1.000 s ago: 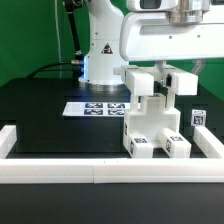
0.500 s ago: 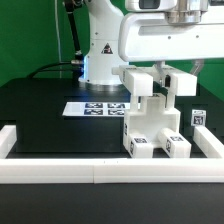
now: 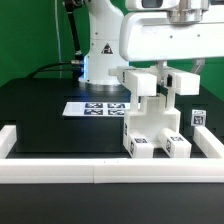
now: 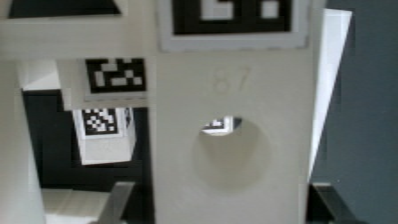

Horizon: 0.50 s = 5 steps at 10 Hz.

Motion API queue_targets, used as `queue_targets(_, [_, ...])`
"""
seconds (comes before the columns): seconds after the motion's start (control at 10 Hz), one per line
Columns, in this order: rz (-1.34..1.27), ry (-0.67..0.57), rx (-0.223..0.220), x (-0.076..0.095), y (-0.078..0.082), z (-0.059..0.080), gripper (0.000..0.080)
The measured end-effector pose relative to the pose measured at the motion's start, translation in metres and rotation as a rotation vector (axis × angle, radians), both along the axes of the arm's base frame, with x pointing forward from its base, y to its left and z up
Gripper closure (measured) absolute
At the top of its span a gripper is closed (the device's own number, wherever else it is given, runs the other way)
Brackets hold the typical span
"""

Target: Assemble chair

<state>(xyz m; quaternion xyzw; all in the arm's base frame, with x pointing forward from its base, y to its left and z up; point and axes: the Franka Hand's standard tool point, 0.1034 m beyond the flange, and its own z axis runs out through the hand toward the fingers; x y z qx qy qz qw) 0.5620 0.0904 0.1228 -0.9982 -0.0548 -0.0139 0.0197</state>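
The partly built chair (image 3: 152, 128), chunky white blocks with black-and-white tags on its feet, stands at the exterior view's right near the front rail. My gripper (image 3: 165, 82) sits at its top, shut on a white chair piece (image 3: 138, 80) that rests on the assembly. In the wrist view that piece is a tall white slab (image 4: 240, 150) with a small peg hole. It fills the space between my two dark fingers (image 4: 121, 202), and my gripper (image 4: 222, 205) is closed round its sides. Tagged chair parts (image 4: 111, 100) show beyond it.
The marker board (image 3: 97, 107) lies flat on the black table behind the chair. A low white border rail (image 3: 90, 172) runs along the front, with side rails at both ends. A small tagged white post (image 3: 197, 117) stands to the right of the chair. The robot base (image 3: 100, 50) is behind.
The held chair piece and my gripper have turned slightly. Everything else stays in place.
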Motion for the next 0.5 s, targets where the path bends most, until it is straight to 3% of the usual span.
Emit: queue_targets(0.5, [0.016, -0.007, 0.000, -0.0015, -0.0003, 0.0002, 0.0509])
